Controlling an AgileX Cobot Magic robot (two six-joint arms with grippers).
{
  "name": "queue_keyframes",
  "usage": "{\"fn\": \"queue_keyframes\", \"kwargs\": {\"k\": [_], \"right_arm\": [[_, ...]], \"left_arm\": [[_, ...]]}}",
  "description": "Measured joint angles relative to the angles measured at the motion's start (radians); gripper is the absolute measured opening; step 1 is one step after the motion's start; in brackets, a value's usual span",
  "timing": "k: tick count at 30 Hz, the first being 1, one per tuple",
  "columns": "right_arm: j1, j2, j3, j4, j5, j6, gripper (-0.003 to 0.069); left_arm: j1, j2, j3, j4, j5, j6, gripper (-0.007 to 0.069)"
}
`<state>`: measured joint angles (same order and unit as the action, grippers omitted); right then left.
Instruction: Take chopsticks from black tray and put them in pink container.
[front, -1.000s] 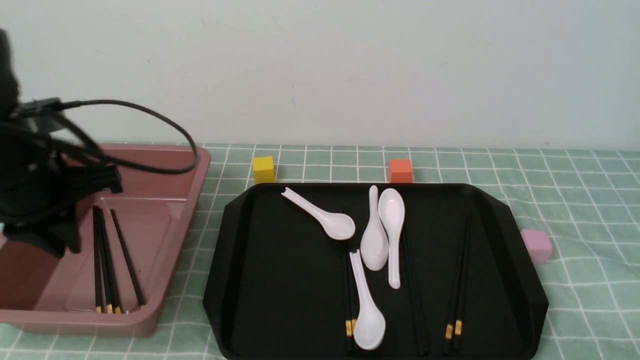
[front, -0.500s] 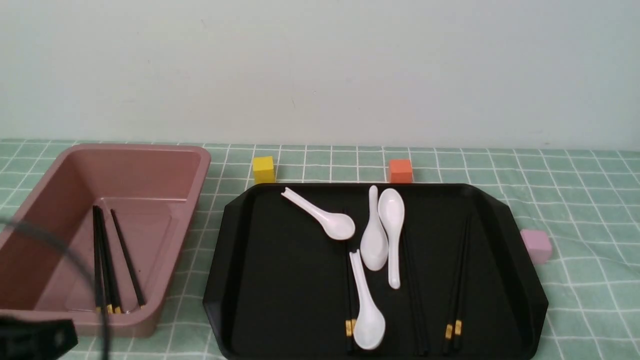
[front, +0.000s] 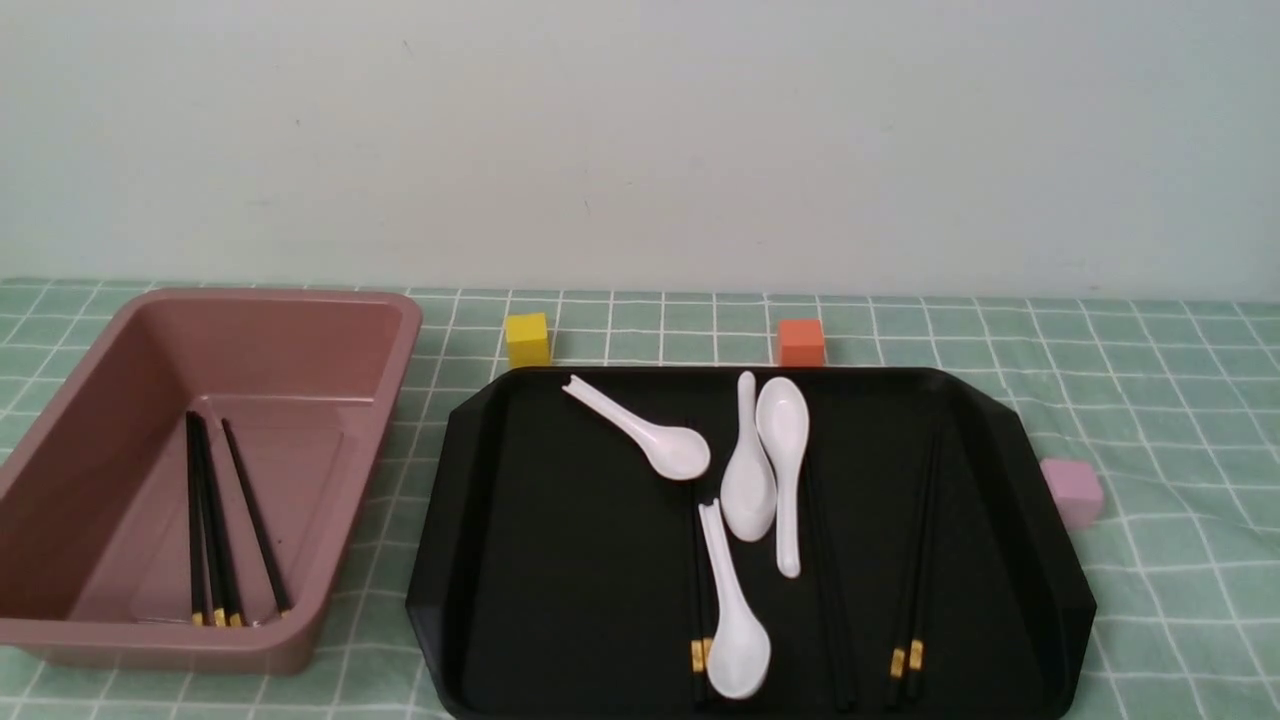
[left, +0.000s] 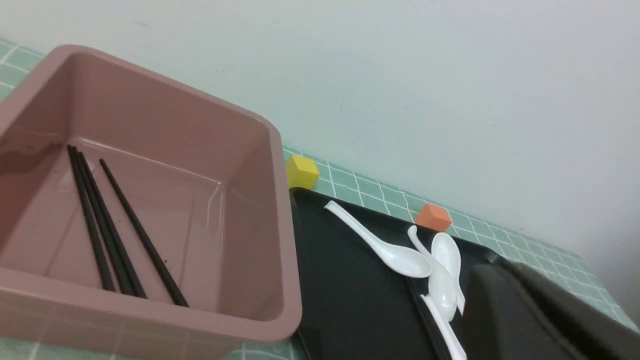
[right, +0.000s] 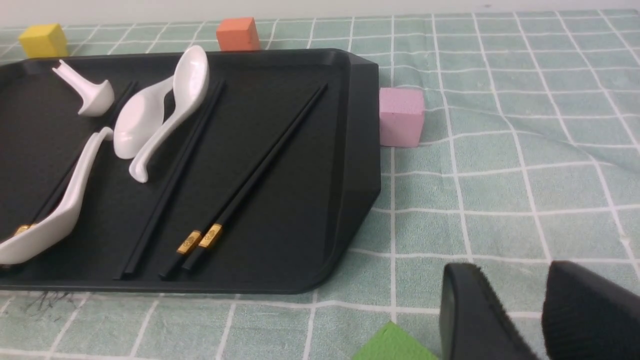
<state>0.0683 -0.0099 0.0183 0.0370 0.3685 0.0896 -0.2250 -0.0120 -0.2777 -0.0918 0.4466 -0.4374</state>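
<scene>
Several thin black gold-banded chopsticks (front: 215, 520) already lie in the deep dusty-pink plastic container (front: 300, 345). More wait on the glossy black rectangular tray (front: 560, 560): a right-hand pair (front: 918, 560) lying free, and another pair (front: 697, 655) partly under a white ceramic spoon (front: 735, 630). Judged step: between deliveries. Right gripper (right: 517, 287) is beside the tray, jaws apart, empty. Left gripper (left: 525, 310) is part-seen, jaws shut. Next: pinch the free pair, clear of the spoons.

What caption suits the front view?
Thin black chopsticks lie in the dusty-pink plastic tub; more chopsticks lie among white ceramic spoons on the glossy black rectangular tray.
</scene>
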Motion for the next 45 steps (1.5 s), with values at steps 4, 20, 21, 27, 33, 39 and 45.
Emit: {"fn": "queue_keyframes", "kwargs": {"k": [4, 20, 21, 27, 33, 39, 45], "right_arm": [[0.000, 0.000, 0.000, 0.000, 0.000, 0.000, 0.0240], [0.000, 0.000, 0.000, 0.000, 0.000, 0.000, 0.0240], [0.000, 0.000, 0.000, 0.000, 0.000, 0.000, 0.0240], [0.000, 0.000, 0.000, 0.000, 0.000, 0.000, 0.0240], [0.000, 0.000, 0.000, 0.000, 0.000, 0.000, 0.0240], [0.000, 0.000, 0.000, 0.000, 0.000, 0.000, 0.0240], [0.000, 0.000, 0.000, 0.000, 0.000, 0.000, 0.0240]], "left_arm": [[0.000, 0.000, 0.000, 0.002, 0.006, 0.000, -0.0013], [0.014, 0.000, 0.186, 0.065, -0.227, 0.073, -0.0013], [0.030, 0.000, 0.212, 0.049, -0.264, 0.107, -0.0013], [0.151, 0.000, 0.297, -0.018, -0.327, 0.203, -0.0013], [0.137, 0.000, 0.304, 0.071, -0.183, 0.191, -0.0012], [0.109, 0.000, 0.307, 0.109, -0.072, 0.188, -0.0010], [0.119, 0.000, 0.307, 0.110, -0.069, 0.188, -0.0008]]}}
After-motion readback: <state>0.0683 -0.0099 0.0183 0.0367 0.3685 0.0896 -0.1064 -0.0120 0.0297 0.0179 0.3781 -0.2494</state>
